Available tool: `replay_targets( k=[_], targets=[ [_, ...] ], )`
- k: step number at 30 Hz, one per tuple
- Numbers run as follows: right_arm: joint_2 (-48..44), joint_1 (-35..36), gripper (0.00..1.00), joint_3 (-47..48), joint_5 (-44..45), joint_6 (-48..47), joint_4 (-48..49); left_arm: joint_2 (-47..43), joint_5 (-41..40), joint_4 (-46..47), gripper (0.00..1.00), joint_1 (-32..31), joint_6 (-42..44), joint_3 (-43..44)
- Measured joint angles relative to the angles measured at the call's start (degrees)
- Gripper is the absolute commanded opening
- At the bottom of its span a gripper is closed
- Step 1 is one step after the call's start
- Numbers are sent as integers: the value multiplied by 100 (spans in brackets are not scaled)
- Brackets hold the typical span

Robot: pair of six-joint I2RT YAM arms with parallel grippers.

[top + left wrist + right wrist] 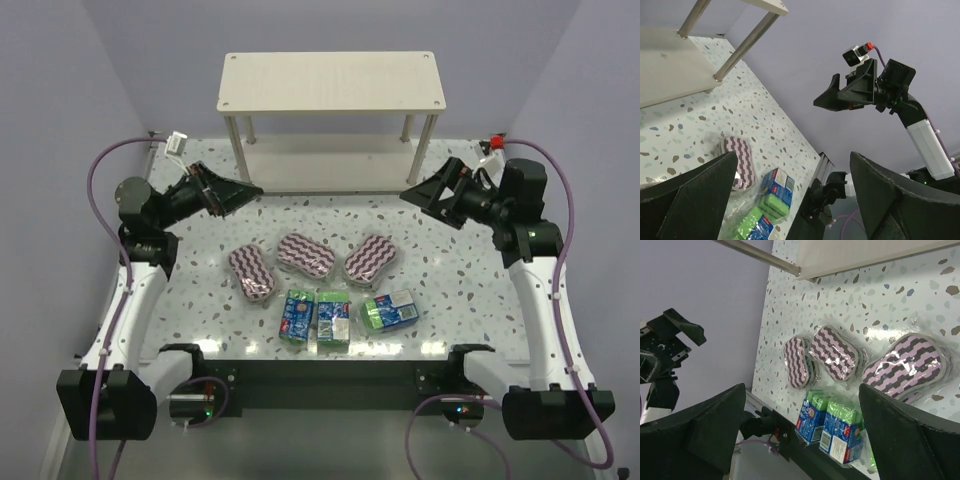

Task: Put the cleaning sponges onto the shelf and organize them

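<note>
Three zigzag-striped oval sponges [252, 272] [306, 255] [372, 257] lie in a row on the speckled table. Three green-and-blue wrapped sponge packs [296, 315] [333, 318] [390, 311] lie in front of them. The cream shelf [332, 82] stands at the back with both boards bare. My left gripper [243, 194] is open and empty, raised left of the sponges. My right gripper [413, 193] is open and empty, raised on their right. The left wrist view shows one striped sponge [740, 160] and packs [777, 192]. The right wrist view shows the striped sponges [834, 352] and packs [842, 432].
The shelf's lower board [320, 160] sits just above the table between its legs [234, 145]. The table's near edge [330, 350] runs right in front of the packs. Lilac walls close in both sides. Cables loop by each arm.
</note>
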Motion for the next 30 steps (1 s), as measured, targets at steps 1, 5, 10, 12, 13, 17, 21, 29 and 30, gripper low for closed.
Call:
replay_targets(
  k=[1, 5, 10, 12, 13, 17, 21, 29, 30],
  targets=[
    [20, 39, 98, 20, 4, -46, -22, 28, 13, -13, 100, -13, 15, 0],
    [280, 190, 98, 236, 81, -402, -428, 116, 2, -313, 100, -232, 348, 63],
    [1071, 946, 98, 953, 1497, -1093, -1416, 299, -162, -1405, 100, -562, 1309, 494],
    [1366, 1429, 98, 1115, 2063, -1222, -1661, 356, -264, -1821, 100, -647, 1670, 627],
    [1478, 1635, 98, 1113, 2317, -1237, -1733, 378, -317, -1980, 100, -678, 1794, 664],
    [1644, 2026, 90, 765, 3045, -1082, -1814, 496, -625, -2645, 100, -778, 2271, 772],
    [1773, 2430, 49, 352, 3495, -756, -1740, 603, -953, -3202, 100, -861, 2629, 782],
    [2315, 3178, 0, -212, 3589, -31, -1075, 767, -1263, -3497, 100, -866, 2889, 796],
    [2398, 3246, 0, -262, 3576, 17, -1014, 789, -1283, -3504, 100, -866, 2900, 804]
  ],
)
